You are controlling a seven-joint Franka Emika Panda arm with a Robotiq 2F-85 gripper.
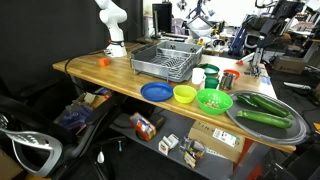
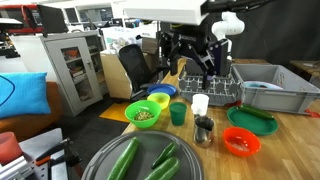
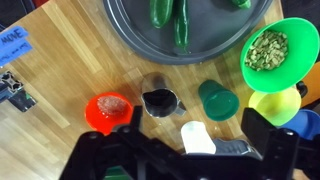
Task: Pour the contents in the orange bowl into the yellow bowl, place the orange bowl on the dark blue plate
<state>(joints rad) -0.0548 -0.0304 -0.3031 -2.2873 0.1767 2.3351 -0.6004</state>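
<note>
The orange bowl (image 3: 108, 108) holds brownish bits and sits on the wooden table; it also shows in both exterior views (image 2: 241, 143) (image 1: 237, 74). The yellow bowl (image 3: 275, 103) (image 2: 160, 100) (image 1: 184, 94) stands between the green bowl and the dark blue plate (image 2: 166, 91) (image 1: 155, 92) (image 3: 306, 123). My gripper (image 3: 195, 140) (image 2: 195, 58) is open and empty. It hangs well above the cups, with the orange bowl off to one side of it.
A green bowl (image 3: 278, 52) holds seeds. A silver metal cup (image 3: 158, 101), a green cup (image 3: 218, 101) and a white cup (image 3: 197, 133) stand under the gripper. A grey platter (image 3: 135, 28) holds green vegetables. A dish rack (image 1: 165, 62), a green plate (image 2: 250, 120) and a small orange lump (image 1: 102, 62) are also there.
</note>
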